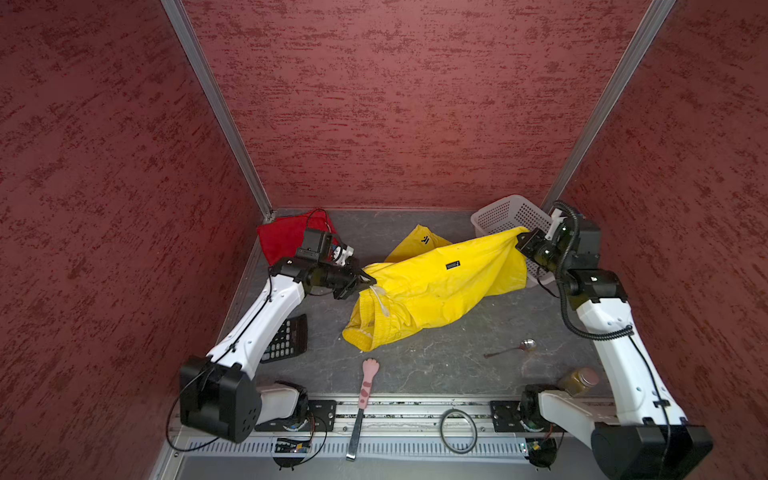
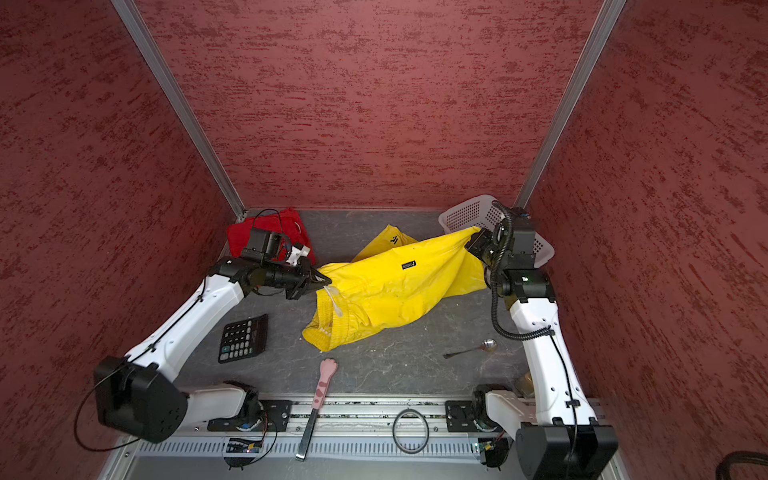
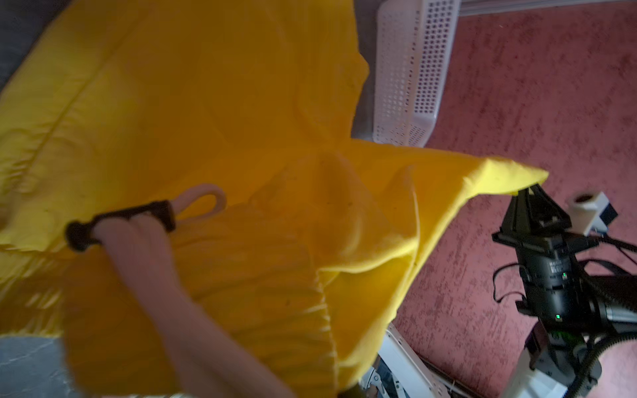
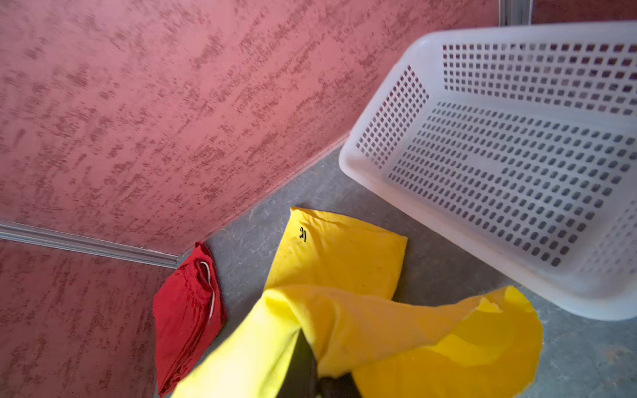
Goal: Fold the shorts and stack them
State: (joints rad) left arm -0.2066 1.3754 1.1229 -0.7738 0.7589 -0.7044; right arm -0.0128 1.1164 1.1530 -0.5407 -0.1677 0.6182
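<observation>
over the middle of the grey counter [image 1: 436, 361], the bright yellow thin-fabric shorts [image 1: 436, 286] are hanging stretched and unfolded, one leg trailing behind. the plain red fabric shorts [image 1: 280, 241] are lying in the back left corner, seemingly folded flat. the left gripper [image 1: 365, 280] is pinching the yellow waistband end; the right gripper [image 1: 520, 240] is clamping a leg hem beside the white perforated plastic basket [image 1: 507, 214]. roughly half appears to be remaining: folding the yellow pair and stacking it on the red.

Bright yellow shorts [image 1: 436, 286] with black logos [image 1: 453, 264], plain red shorts [image 1: 282, 239], white perforated basket [image 1: 505, 214], mottled red walls [image 1: 395, 104].
</observation>
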